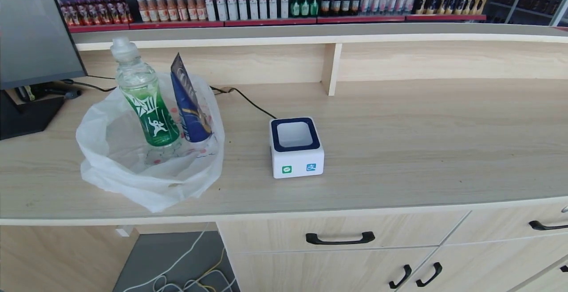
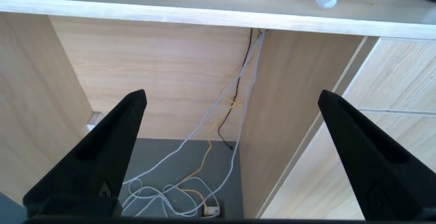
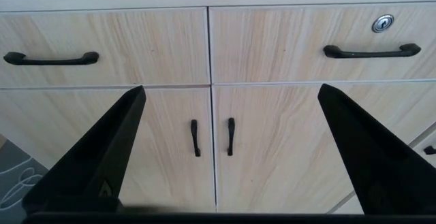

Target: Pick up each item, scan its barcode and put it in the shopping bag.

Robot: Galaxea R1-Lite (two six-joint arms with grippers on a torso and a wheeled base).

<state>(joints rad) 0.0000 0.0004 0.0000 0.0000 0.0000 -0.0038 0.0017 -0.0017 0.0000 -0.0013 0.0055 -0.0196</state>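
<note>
Black fingers spread wide and empty, the left gripper (image 2: pixel 231 98) hangs higher than the edge of the wooden counter (image 2: pixel 136 9), facing loose cables (image 2: pixel 184 183) on the floor beneath it. The right gripper (image 3: pixel 231 91), jaws equally wide with nothing between them, faces pale drawers (image 3: pixel 136 40) and cupboard doors (image 3: pixel 157 149). On the counter top, a green-labelled drink bottle (image 1: pixel 144 101) and a blue snack pouch (image 1: pixel 188 105) stand in the white plastic shopping bag (image 1: pixel 146 185), near the white barcode scanner (image 1: pixel 296 147).
</note>
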